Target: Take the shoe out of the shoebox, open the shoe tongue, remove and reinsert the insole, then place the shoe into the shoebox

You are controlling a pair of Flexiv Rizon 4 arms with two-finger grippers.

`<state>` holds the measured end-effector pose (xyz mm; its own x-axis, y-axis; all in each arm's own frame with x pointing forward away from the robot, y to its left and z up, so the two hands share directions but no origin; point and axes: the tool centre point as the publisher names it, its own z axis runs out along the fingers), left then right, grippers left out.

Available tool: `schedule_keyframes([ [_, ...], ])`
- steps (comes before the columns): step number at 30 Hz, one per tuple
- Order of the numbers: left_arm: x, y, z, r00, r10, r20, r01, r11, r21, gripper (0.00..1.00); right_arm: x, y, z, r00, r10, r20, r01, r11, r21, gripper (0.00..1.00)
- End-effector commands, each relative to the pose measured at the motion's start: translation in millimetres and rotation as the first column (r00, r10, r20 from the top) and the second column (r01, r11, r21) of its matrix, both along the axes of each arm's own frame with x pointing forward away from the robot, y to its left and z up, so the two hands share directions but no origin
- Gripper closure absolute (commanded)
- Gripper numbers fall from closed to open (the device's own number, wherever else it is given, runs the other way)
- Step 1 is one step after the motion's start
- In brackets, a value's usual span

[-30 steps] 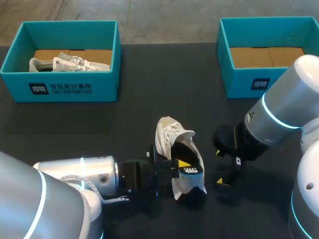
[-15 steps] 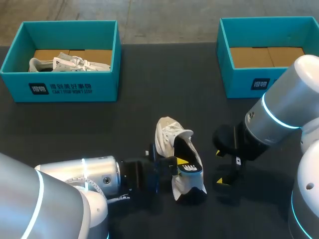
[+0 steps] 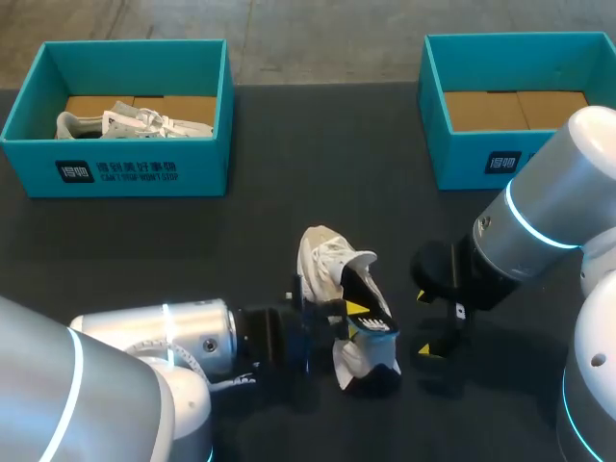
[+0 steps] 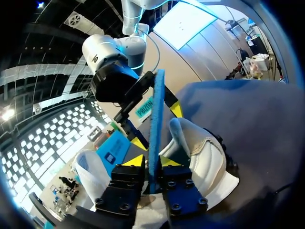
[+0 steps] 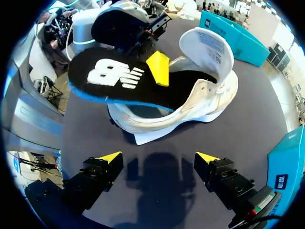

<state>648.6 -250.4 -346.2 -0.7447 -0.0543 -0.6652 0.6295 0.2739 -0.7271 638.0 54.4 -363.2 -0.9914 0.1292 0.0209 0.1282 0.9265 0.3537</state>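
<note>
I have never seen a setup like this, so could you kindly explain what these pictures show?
Two robot arms reach over a black table. One picture looks down from above; the two round ones come from cameras on the wrists. A white shoe lies on the table. Farther back stand the left shoebox, holding another shoe, and the right shoebox. The left gripper pinches the black insole, partly out of the shoe. The right gripper is open beside the shoe, holding nothing.

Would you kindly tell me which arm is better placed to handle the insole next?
Left, most likely: the left fingers pinch the insole at the opening of the shoe, while the right fingers stand open beside it, holding nothing.
</note>
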Motion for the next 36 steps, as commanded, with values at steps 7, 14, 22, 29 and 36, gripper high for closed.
schedule_keyframes([
  [7, -11.9, 3, 13, 1.000, -0.021, 0.009, 0.022, 0.999, -0.033, 0.69, -1.5, 0, 0, 1.000, -0.001, 0.003, 0.001, 1.000, -0.002, 0.00],
  [14, -19.6, -1, 19, 0.999, -0.043, 0.016, 0.043, 0.998, -0.046, 0.69, -1.5, 0, 0, 1.000, -0.001, 0.003, 0.001, 1.000, -0.002, 0.00],
  [22, -19.6, -4, 15, 0.999, -0.047, 0.013, 0.048, 0.998, -0.044, 1.00, -1.5, 0, 0, 1.000, -0.001, 0.003, 0.001, 1.000, -0.002, 0.00],
  [29, -16.3, -5, 11, 0.999, -0.025, 0.028, 0.026, 0.999, -0.042, 1.00, -1.5, 0, 0, 1.000, -0.001, 0.003, 0.001, 1.000, -0.002, 0.00],
  [36, 0.7, -5, -5, 0.999, 0.008, 0.051, -0.008, 1.000, -0.005, 1.00, -1.5, 0, 0, 1.000, -0.001, 0.003, 0.001, 1.000, -0.002, 0.00],
])
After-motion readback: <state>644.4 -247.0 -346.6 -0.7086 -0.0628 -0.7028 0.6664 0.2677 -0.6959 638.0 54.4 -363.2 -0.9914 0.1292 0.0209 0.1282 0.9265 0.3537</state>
